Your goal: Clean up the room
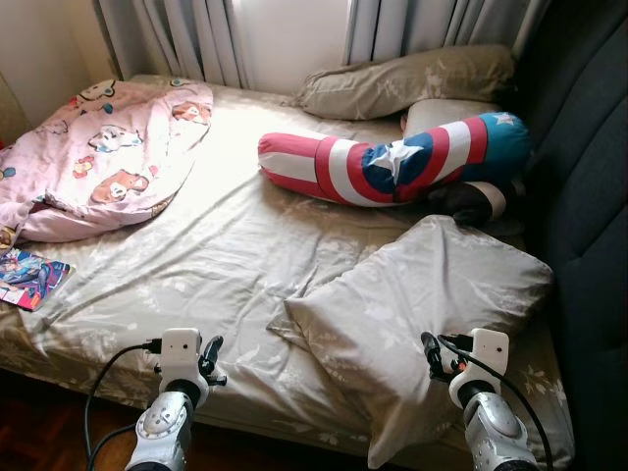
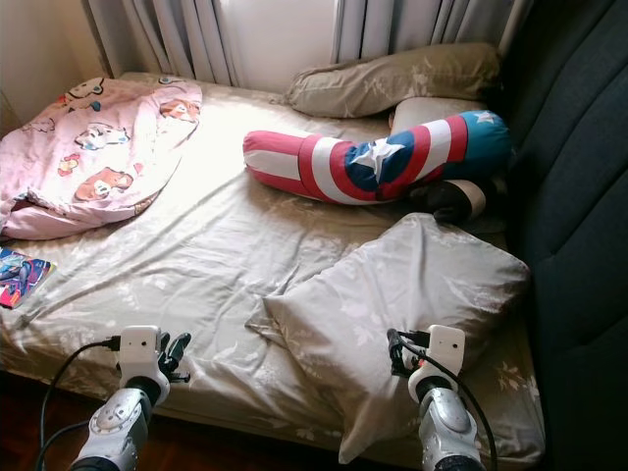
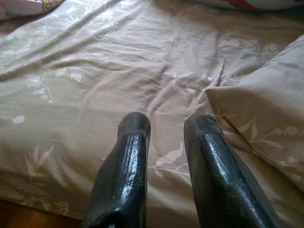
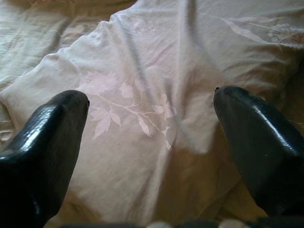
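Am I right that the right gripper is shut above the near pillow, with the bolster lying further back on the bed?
Not quite: the right gripper is open, fingers spread wide above the near pillow, as the right wrist view shows. The bolster does lie further back.

Left gripper (image 3: 166,128) slightly parted over bedsheet (image 3: 85,85) — pillow (image 3: 266,114) beside.

Mid bed (image 1: 211,245) = open sheet, free path. Pillow (image 1: 422,304) blocks near right corner; bolster (image 1: 392,162) across far right; pink blanket (image 1: 108,147) on far left corner, booklet (image 1: 29,275) at left edge.
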You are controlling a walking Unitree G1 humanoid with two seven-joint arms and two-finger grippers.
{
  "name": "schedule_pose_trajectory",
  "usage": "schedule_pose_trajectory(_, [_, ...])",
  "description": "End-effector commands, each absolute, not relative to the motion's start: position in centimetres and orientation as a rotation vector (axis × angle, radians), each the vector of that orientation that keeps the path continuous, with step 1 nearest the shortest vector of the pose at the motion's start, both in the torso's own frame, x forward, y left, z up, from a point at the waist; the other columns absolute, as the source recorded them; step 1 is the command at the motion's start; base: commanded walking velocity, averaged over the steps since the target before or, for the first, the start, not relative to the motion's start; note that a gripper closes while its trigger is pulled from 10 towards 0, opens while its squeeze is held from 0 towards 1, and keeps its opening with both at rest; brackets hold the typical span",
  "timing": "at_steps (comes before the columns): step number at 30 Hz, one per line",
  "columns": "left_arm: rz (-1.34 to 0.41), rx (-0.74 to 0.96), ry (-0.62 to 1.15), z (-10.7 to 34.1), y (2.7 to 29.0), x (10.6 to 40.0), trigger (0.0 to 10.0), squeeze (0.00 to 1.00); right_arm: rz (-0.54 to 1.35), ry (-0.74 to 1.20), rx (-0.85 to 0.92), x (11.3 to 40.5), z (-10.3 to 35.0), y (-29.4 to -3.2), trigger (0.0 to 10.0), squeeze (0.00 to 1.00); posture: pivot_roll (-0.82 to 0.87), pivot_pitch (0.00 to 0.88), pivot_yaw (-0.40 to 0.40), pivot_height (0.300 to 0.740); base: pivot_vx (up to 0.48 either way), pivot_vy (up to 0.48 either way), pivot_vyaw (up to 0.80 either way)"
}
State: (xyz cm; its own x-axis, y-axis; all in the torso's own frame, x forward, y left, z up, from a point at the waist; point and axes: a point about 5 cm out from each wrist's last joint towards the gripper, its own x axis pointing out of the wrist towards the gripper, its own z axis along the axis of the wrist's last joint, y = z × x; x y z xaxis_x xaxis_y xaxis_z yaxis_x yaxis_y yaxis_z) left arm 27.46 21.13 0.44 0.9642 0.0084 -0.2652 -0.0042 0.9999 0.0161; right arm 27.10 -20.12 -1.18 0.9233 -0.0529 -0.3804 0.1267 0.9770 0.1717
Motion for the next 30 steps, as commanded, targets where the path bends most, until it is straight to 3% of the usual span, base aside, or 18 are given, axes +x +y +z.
schedule_pose_trajectory(1, [-0.004,0.025,0.260,0.6,20.9,27.6,10.0,0.00,-0.102,0.402,0.204,26.9,-1.5,-20.2,10.0,0.00,-0.02,0.032,-0.065,0.685,0.000,0.480,0.00])
schedule_pose_trajectory(30, [-0.043,0.053,0.205,1.7,20.5,28.5,10.0,0.00,-0.124,0.389,0.199,27.1,-1.2,-20.3,10.0,0.00,-0.02,0.056,-0.058,0.667,0.000,0.000,0.00])
